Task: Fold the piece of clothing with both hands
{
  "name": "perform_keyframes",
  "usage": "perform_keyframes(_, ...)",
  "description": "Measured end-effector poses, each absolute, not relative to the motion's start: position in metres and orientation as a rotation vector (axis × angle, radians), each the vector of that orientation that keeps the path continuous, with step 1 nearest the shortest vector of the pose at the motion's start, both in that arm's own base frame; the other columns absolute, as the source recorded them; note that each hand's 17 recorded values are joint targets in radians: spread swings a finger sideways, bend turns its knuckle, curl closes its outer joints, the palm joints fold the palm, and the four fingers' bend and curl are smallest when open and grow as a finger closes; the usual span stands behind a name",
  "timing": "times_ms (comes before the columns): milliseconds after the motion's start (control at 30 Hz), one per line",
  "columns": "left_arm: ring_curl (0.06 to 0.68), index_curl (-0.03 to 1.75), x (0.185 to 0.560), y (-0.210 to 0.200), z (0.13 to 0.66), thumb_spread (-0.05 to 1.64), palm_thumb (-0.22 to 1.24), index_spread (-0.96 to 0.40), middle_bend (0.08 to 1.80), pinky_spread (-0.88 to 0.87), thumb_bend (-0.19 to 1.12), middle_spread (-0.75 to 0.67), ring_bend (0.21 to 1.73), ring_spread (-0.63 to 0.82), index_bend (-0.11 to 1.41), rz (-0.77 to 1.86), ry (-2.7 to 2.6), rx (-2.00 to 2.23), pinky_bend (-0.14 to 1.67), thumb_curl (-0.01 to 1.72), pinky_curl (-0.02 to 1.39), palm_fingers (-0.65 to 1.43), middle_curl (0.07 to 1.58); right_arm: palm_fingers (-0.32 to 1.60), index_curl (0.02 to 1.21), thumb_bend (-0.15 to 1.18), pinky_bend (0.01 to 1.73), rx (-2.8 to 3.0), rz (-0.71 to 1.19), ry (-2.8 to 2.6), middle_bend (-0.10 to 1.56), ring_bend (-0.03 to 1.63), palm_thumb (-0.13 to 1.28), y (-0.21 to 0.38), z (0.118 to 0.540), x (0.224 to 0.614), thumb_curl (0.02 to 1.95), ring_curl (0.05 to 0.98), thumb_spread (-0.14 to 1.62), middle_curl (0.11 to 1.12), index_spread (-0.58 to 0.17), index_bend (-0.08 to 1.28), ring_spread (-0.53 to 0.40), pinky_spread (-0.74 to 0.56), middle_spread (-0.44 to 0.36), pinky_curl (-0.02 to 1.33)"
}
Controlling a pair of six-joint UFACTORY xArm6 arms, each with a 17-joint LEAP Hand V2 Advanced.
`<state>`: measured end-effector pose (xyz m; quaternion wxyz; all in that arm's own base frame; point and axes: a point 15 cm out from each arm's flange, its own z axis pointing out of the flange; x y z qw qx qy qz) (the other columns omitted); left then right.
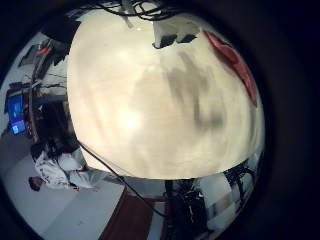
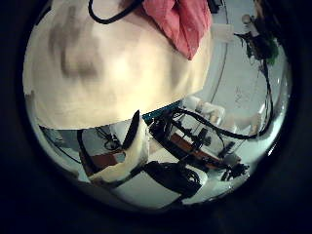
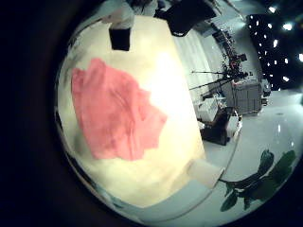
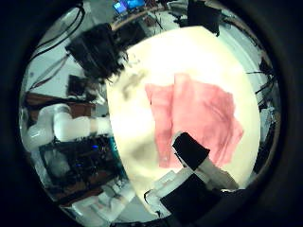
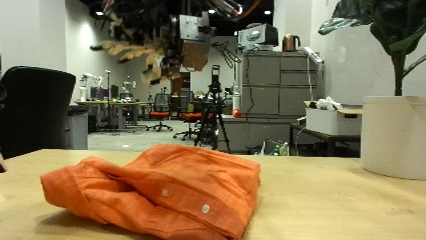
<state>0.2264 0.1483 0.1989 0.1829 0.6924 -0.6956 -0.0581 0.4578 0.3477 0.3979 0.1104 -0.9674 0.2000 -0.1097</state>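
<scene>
An orange buttoned garment (image 5: pixel 173 190) lies crumpled in a heap on the light wooden table (image 5: pixel 333 205). Both hands hang high above it and touch nothing. In the outside view only one hand (image 5: pixel 129 38) shows clearly near the top, fingers loosely spread. The right palm views look down on the garment (image 3: pixel 114 109) (image 4: pixel 199 118), with a relaxed finger (image 4: pixel 201 163) at the edge. In the left palm views the garment (image 1: pixel 235 60) (image 2: pixel 180 19) sits off to one side and bare table (image 1: pixel 140 100) lies below.
A white plant pot (image 5: pixel 393 135) stands on the table beside the garment, also seen as the pot (image 3: pixel 204 172) at the table's edge. A black chair (image 5: pixel 33 105) stands behind the table on the other side. Lab equipment fills the room beyond.
</scene>
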Motion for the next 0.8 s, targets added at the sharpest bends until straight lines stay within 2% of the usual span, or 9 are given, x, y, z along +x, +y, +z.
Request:
perform_keyframes(100,0.222,0.22,0.235,0.138,0.210,1.08,0.40,0.10,0.18,0.56,-0.02,0.40,0.36,0.61,0.14,-0.169,-1.990,1.939,0.27,0.30,0.32,-0.07,0.25,0.03,0.37,0.05,0.52,-2.815,-0.331,0.693,0.28,0.55,0.88,0.306,0.428,0.460,0.57,0.322,1.15,0.39,-0.468,0.19,0.157,0.39,-0.026,0.56)
perform_keyframes(233,0.224,0.22,0.246,0.126,0.233,1.08,0.39,0.10,0.18,0.56,-0.02,0.40,0.36,0.61,0.14,-0.174,-2.029,1.931,0.27,0.30,0.32,-0.07,0.25,0.07,0.36,0.05,0.46,-2.801,-0.309,0.826,0.27,0.51,0.94,0.256,0.458,0.443,0.60,0.297,1.13,0.37,-0.461,0.19,0.168,0.43,-0.014,0.51)
perform_keyframes(333,0.224,0.22,0.256,0.112,0.252,1.08,0.39,0.10,0.18,0.56,-0.02,0.39,0.36,0.61,0.14,-0.170,-2.066,1.916,0.27,0.30,0.32,-0.06,0.25,0.07,0.36,0.00,0.42,-2.802,-0.266,0.970,0.26,0.45,0.91,0.212,0.472,0.426,0.61,0.279,1.11,0.37,-0.450,0.19,0.181,0.45,0.008,0.48)
perform_keyframes(433,0.223,0.22,0.265,0.090,0.269,1.08,0.39,0.10,0.18,0.56,-0.02,0.39,0.36,0.61,0.14,-0.175,-2.100,1.891,0.28,0.31,0.32,-0.06,0.25,0.05,0.35,-0.04,0.38,-2.794,-0.211,1.137,0.24,0.41,0.81,0.165,0.481,0.405,0.59,0.264,1.12,0.36,-0.437,0.18,0.199,0.45,0.031,0.45)
perform_keyframes(600,0.224,0.23,0.277,0.041,0.305,1.08,0.39,0.10,0.18,0.56,-0.02,0.40,0.36,0.60,0.14,-0.212,-2.161,1.846,0.28,0.31,0.32,-0.05,0.25,0.04,0.33,-0.04,0.35,-2.780,-0.102,1.370,0.21,0.35,0.69,0.098,0.468,0.366,0.53,0.245,1.16,0.34,-0.422,0.17,0.220,0.44,0.052,0.41)
perform_keyframes(800,0.223,0.23,0.280,0.012,0.329,1.08,0.39,0.10,0.18,0.55,-0.02,0.41,0.36,0.60,0.15,-0.249,-2.213,1.803,0.29,0.31,0.32,-0.05,0.25,0.06,0.31,-0.02,0.34,-2.784,-0.009,1.480,0.20,0.32,0.61,0.067,0.430,0.330,0.46,0.237,1.19,0.34,-0.415,0.16,0.231,0.43,0.060,0.38)
